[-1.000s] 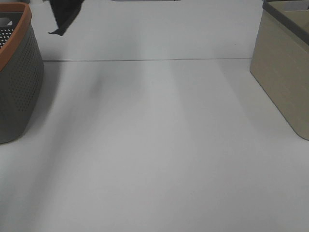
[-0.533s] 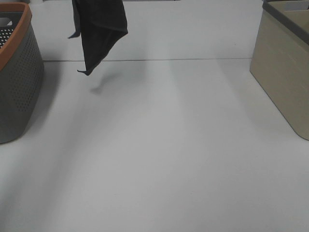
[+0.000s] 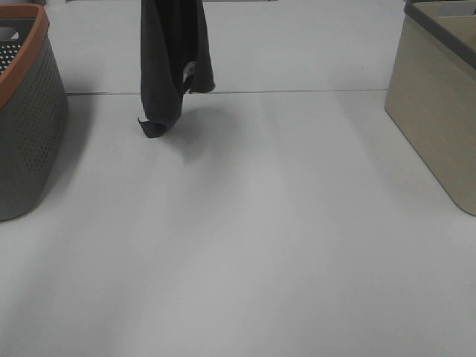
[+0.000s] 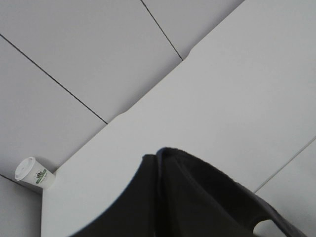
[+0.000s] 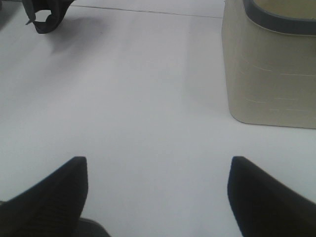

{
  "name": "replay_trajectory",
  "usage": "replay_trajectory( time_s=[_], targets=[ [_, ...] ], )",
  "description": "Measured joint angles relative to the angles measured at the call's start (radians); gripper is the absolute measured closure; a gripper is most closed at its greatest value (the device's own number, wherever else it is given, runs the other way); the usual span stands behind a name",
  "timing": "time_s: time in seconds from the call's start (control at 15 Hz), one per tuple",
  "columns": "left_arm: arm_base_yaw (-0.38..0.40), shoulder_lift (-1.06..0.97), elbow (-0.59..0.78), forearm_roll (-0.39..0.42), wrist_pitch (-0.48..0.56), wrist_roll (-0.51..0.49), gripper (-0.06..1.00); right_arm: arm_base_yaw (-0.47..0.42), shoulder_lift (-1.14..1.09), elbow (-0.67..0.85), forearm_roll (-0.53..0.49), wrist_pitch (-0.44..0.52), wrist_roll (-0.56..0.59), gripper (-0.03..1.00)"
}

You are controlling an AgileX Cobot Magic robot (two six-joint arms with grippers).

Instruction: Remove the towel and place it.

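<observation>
Since the dark charcoal cloth towel [image 3: 169, 59] dangles low over the white counter [image 3: 260, 245], a loose pinch could drop it in a bunch. Left tool is shut, holding the cloth; right tool [image 5: 158, 197] gapes wide, empty. Grey perforated basket with orange rim [image 3: 30, 126] and beige grey-rimmed bin [image 3: 439, 126]: insides not visible.

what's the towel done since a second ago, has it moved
Yes. The towel has shifted right, away from the orange-rimmed basket, and dropped lower, its tip now below the table seam.
</observation>
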Motion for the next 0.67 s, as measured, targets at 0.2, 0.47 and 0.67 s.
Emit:
replay_trajectory(
  time_s=[0.2,0.47,0.67],
  targets=[
    [-0.048,-0.001,0.096,0.007,-0.002,-0.044,0.94,0.0,0.0,0.0,0.0,0.0,0.0,0.2],
    [-0.095,-0.058,0.356,-0.042,-0.034,-0.044,0.94,0.0,0.0,0.0,0.0,0.0,0.0,0.2],
    [-0.098,-0.135,0.452,-0.049,-0.06,-0.044,0.94,0.0,0.0,0.0,0.003,0.0,0.0,0.2]
  ],
)
